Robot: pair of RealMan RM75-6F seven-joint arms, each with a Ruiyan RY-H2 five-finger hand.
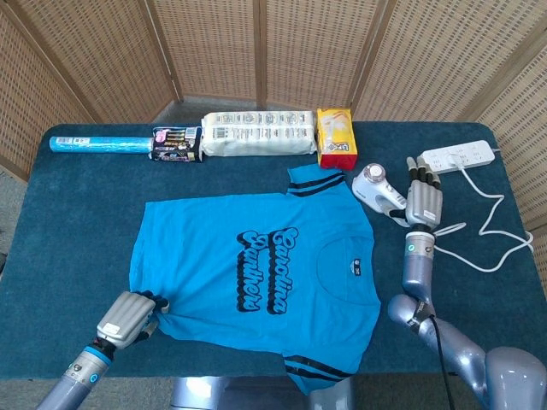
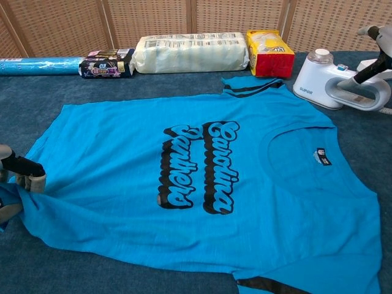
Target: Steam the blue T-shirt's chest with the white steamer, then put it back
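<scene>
Steamer [image 1: 379, 189] upright, handle toward right robot hand [image 1: 424, 203].

Blue T-shirt [image 1: 256, 273] flat, spread; white steamer [image 2: 334, 86] upright nr collar.

- On the blue T-shirt [image 2: 202, 184] you can read "Carolina Panthers" in black script across the chest
- On the white steamer [image 2: 334, 82] you can read "SUPOR" in small grey letters low on its body
- The T-shirt's small black neck label [image 2: 321, 157] carries print too small for you to read
- The packages along the back edge carry print you cannot make out
</scene>
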